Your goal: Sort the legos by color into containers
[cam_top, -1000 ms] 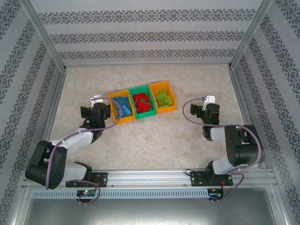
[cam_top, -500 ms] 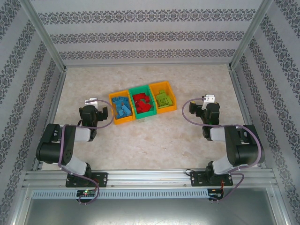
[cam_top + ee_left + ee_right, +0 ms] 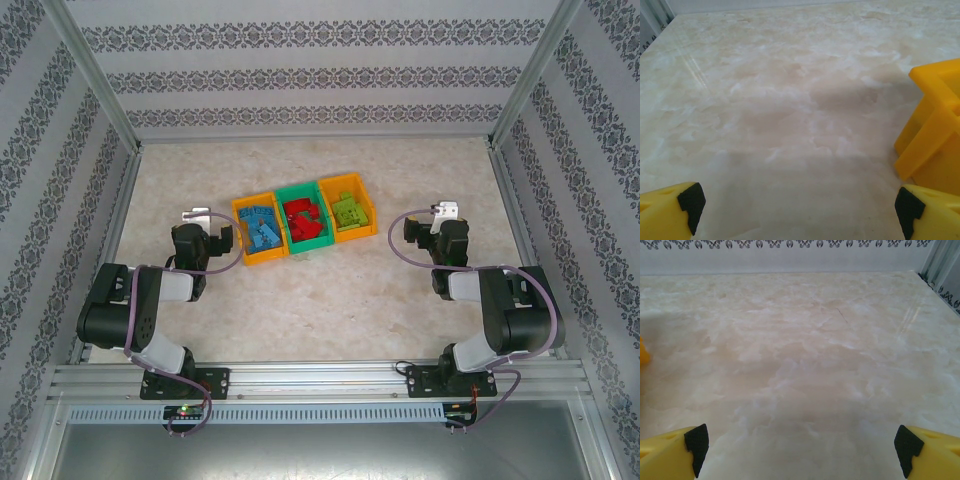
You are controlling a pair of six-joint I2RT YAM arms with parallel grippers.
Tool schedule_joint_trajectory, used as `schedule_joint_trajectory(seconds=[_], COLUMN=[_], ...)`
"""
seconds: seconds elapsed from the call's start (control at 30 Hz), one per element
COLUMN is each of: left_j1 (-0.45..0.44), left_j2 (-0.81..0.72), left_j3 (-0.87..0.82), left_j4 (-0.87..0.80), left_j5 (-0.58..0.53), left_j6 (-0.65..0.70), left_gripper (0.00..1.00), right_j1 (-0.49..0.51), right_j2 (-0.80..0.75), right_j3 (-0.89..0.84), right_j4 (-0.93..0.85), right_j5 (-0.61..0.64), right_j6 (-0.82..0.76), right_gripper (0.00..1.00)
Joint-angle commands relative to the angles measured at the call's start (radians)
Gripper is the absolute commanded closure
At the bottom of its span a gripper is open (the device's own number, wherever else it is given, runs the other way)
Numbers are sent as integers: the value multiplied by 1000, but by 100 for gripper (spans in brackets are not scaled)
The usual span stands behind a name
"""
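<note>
The left gripper (image 3: 799, 212) is standing spread wide, gripping nothing; the nearest orange bin (image 3: 934, 120) is sitting just beyond it. The right gripper (image 3: 801, 447) is likewise gaping empty, well apart from the containers (image 3: 306, 243). Beyond, the legos (image 3: 303, 217) are lying inside, sorted: blue, red, lime.

The left arm (image 3: 125, 310) is folded with its elbow out to the left side. Its forearm comes back inward, and the left gripper (image 3: 203, 240) sits low and faces away from the bases. The right arm (image 3: 515, 305) is folded the same way to the right side, and the right gripper (image 3: 437, 235) also sits low and faces forward. In both wrist views the jaws stand wide apart, with nothing between the yellow fingers (image 3: 665, 215) and their black pads (image 3: 696, 440).
</note>
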Motion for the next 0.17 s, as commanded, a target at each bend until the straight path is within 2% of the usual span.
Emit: schedule_joint_trajectory(seconds=[0.0,0.13], left_j1=[13,13], left_j2=[7,8], left_j3=[4,4], left_j4=[47,47], left_j5=[21,23], left_j6=[-9,-9], left_gripper=[1,1], right_j1=[3,6], right_j2=[-6,-9], right_j3=[3,1], right_j4=[37,41], right_j5=[-7,-1], right_j6=[-29,-30], right_gripper=[2,2])
